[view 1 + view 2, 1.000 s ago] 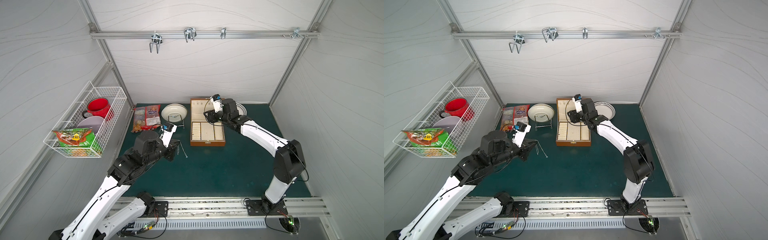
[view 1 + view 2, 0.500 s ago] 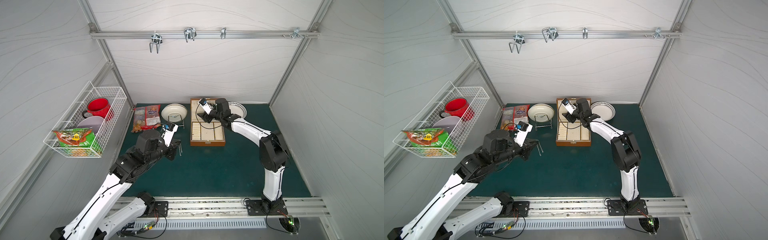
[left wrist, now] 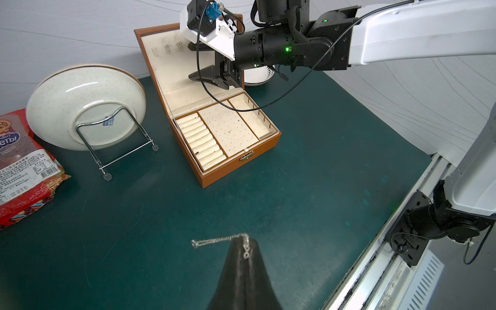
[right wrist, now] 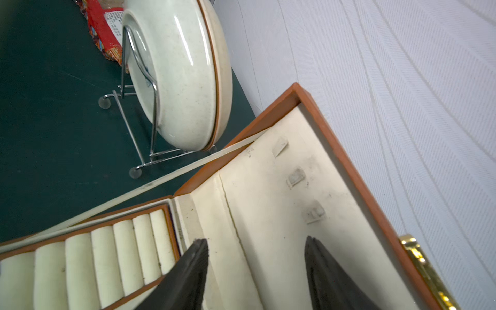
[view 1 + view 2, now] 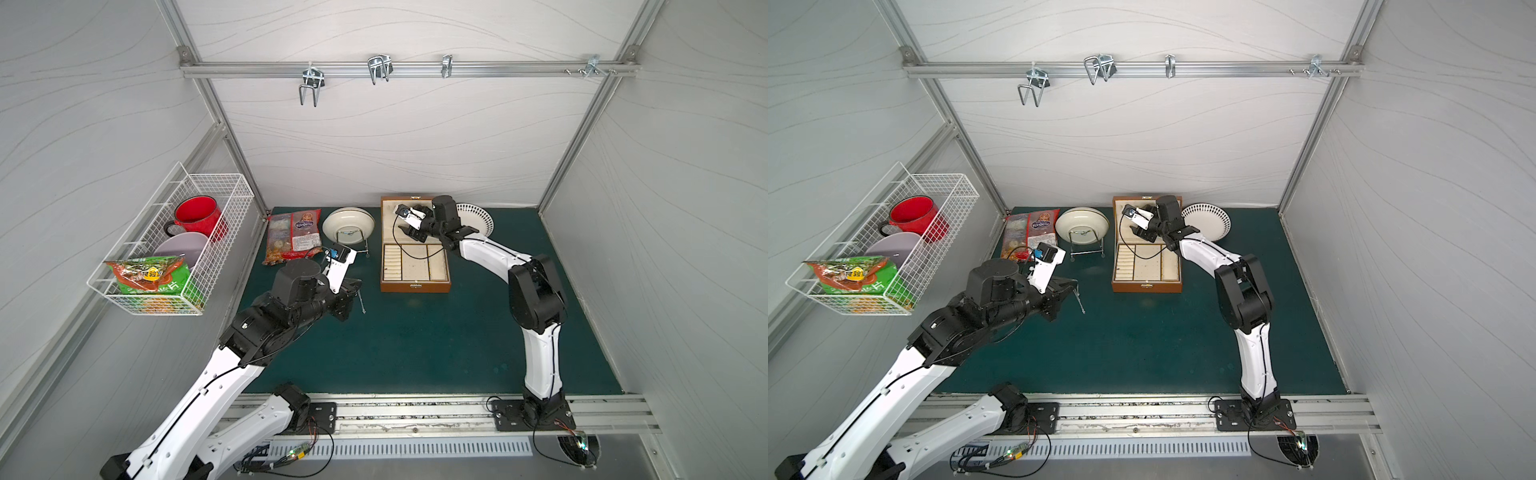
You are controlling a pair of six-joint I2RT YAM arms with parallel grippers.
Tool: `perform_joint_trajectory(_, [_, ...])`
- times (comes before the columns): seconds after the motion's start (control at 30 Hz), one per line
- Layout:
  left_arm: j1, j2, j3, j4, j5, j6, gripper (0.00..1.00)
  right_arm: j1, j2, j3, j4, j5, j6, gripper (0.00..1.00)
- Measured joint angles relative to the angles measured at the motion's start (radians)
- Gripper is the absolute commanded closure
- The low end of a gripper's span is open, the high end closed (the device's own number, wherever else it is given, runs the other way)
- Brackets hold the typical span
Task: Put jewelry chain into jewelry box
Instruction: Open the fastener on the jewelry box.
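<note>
Cyrillic "Конфеты" on the red snack packet, its white label's small print unreadable

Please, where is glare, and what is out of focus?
In the right wrist view, glare sits on the brass clasp of the jewelry box and streaks the bowl; the right gripper looks soft. In the left wrist view, the left gripper is blurred, the jewelry chain sharp.

wooden jewelry box; shiny metal jewelry chain
</note>
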Motion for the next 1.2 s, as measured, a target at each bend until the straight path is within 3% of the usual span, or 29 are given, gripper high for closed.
perform_joint_trajectory(0.53, [0.0, 0.024, 0.032, -0.002, 0.005, 0.0, 1.0, -0.018, 0.086, 0.103, 0.013, -0.04, -0.14, 0.42])
perform_joint_trajectory(1.2, [0.0, 0.026, 0.032, -0.002, 0.007, -0.001, 1.0, -0.02, 0.122, 0.161, 0.008, -0.066, -0.159, 0.49])
